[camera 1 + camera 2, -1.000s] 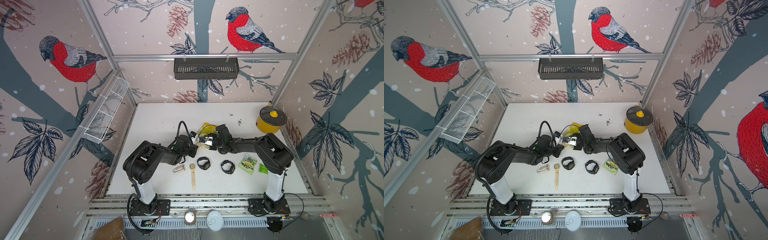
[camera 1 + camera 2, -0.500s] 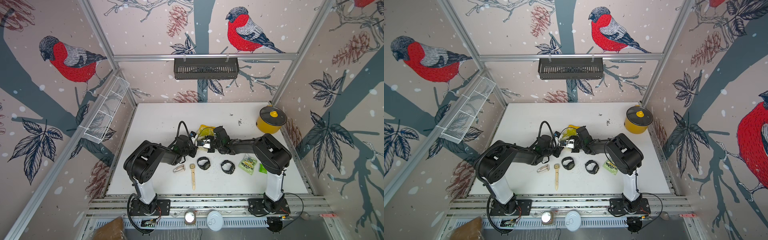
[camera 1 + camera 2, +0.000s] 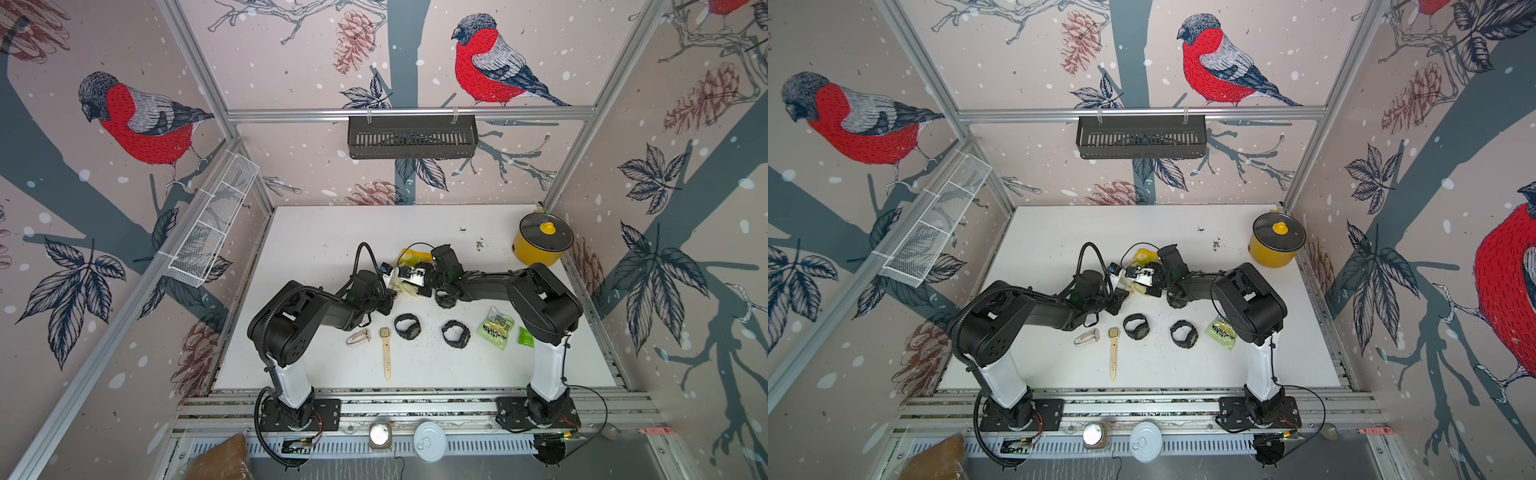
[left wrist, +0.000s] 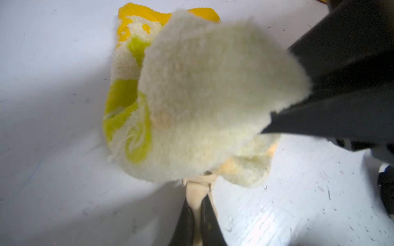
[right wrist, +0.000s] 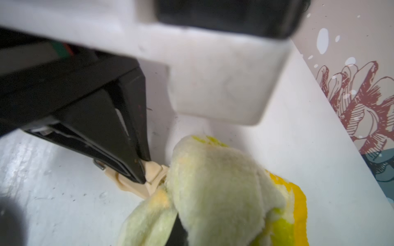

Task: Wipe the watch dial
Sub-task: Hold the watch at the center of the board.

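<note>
Watch: your beige watch (image 4: 197,191) sits mid-table between the two grippers. Only its strap shows; the cloth hides the dial.
Left gripper: your left gripper (image 4: 197,202) is clamped together on that beige strap, seen also in the right wrist view (image 5: 144,170).
Cloth: a fluffy cream, lime and yellow cloth (image 4: 213,95) lies over the watch head, its yellow edge showing in both top views (image 3: 409,254).
Right gripper: your right gripper (image 5: 178,230) is pinched on the cloth, folds bulging on both sides of the finger.
Writing: the green packet (image 3: 494,328) carries dark lettering too small for you to read. No brand shows on any watch.
Nearby: two black watches (image 3: 406,326) (image 3: 456,333), a gold-faced watch (image 3: 386,349) lying flat and a pale bangle watch (image 3: 358,336) line up in front of the grippers. Another black watch (image 3: 446,298) lies just beside the right forearm.
Edges: the yellow pot (image 3: 542,245) stands at the back right, near the wall.
Room: you have bare table (image 3: 316,249) behind and to the left of the grippers, with dark specks towards the pot.
Change: against the earlier frames, your right arm has edged slightly towards the left. The loose watches have not moved.
</note>
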Action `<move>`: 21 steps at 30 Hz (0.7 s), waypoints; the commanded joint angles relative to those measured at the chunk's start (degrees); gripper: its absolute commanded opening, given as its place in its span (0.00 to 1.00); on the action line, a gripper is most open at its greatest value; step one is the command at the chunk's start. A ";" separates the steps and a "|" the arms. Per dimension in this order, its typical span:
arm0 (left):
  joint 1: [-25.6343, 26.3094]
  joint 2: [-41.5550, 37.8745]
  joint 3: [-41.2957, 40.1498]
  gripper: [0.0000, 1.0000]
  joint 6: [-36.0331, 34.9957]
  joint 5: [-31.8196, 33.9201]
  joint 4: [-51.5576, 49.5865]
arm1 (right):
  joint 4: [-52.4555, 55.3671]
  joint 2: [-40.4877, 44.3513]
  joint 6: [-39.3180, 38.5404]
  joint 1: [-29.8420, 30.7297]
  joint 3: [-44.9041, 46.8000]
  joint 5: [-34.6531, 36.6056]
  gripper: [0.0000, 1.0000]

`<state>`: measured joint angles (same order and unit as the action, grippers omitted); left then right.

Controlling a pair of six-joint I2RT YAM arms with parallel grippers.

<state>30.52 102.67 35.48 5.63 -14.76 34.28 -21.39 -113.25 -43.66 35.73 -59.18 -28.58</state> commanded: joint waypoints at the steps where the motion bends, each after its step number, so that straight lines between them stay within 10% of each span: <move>1: 0.15 0.62 -0.36 0.05 -0.88 0.71 -6.06 | 1.70 -0.65 0.69 1.19 -0.86 -1.10 0.04; 21: 0.09 -0.37 -1.55 0.05 -0.36 0.77 -4.75 | 13.70 -7.43 -0.88 2.78 -6.90 15.60 0.03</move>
<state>30.37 102.43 34.44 12.36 -14.55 35.64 -16.43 -118.67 -45.63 38.28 -65.82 -24.99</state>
